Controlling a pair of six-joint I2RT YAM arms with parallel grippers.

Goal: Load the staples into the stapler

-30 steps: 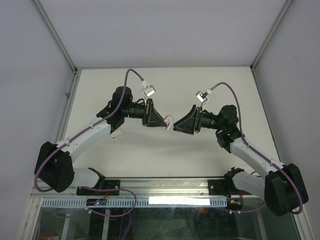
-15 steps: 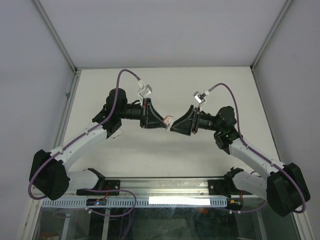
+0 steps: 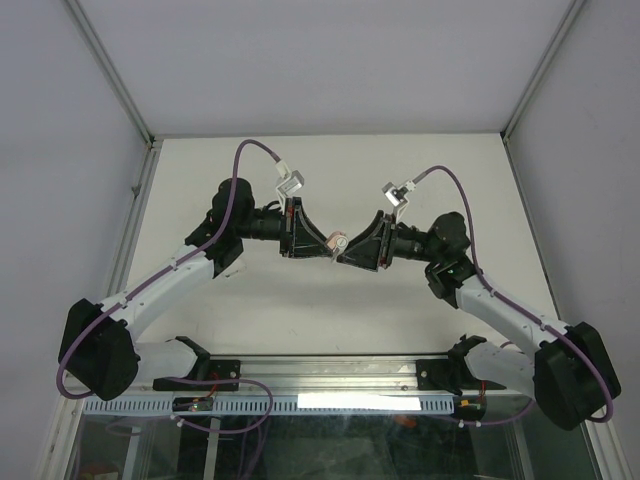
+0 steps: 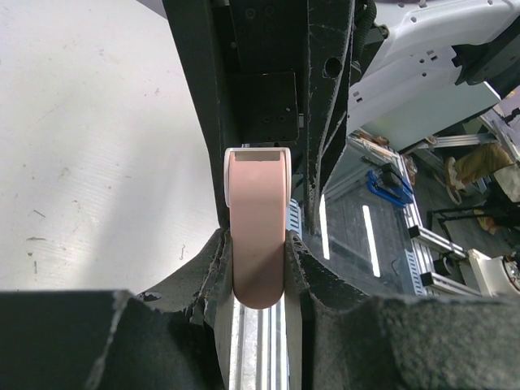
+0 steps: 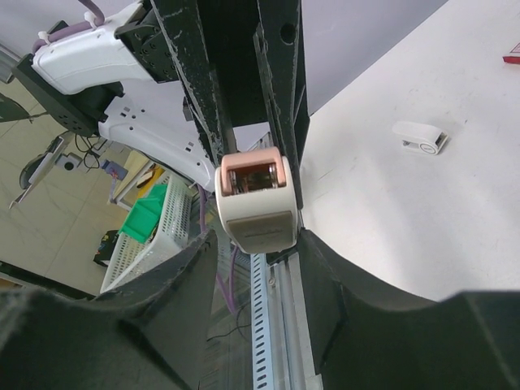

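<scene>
holding stapler (image 4: 258, 236), white piece (image 5: 419, 136) in right wrist and top external

Top external: high behind both arm bases, angled down over the table (image 3: 300, 320), distant | Left wrist: close, sighting along the left gripper (image 4: 258, 244) toward the right arm (image 4: 422, 73) | Right wrist: close, sighting along the right gripper (image 5: 256, 236) toward the left arm (image 5: 89, 57) | Shared: stapler (image 3: 336, 243) (image 4: 258, 227) (image 5: 254, 207) in all three, wrist views from opposite ends
</scene>
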